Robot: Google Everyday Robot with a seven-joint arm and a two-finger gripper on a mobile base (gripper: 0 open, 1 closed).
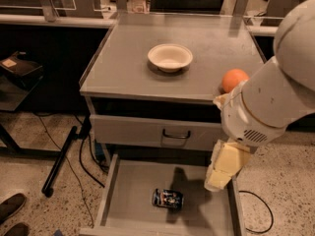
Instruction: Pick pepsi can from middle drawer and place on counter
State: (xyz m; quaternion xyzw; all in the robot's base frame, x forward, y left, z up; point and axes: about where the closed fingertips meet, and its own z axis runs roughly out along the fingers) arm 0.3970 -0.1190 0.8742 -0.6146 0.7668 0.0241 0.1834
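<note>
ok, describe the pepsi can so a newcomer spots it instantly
Below the grey counter, the middle drawer stands open. The pepsi can lies on its floor, the gripper hanging beside it. It is dark blue, the only thing in the drawer.

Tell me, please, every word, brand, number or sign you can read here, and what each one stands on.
No text here can be read.
pepsi can, lying on its side in the middle drawer: white and red markings, too blurred to read.
Dark box at far left: pale tag, unreadable.
gripper, above the drawer's right side, right of the can: no lettering visible.
</note>
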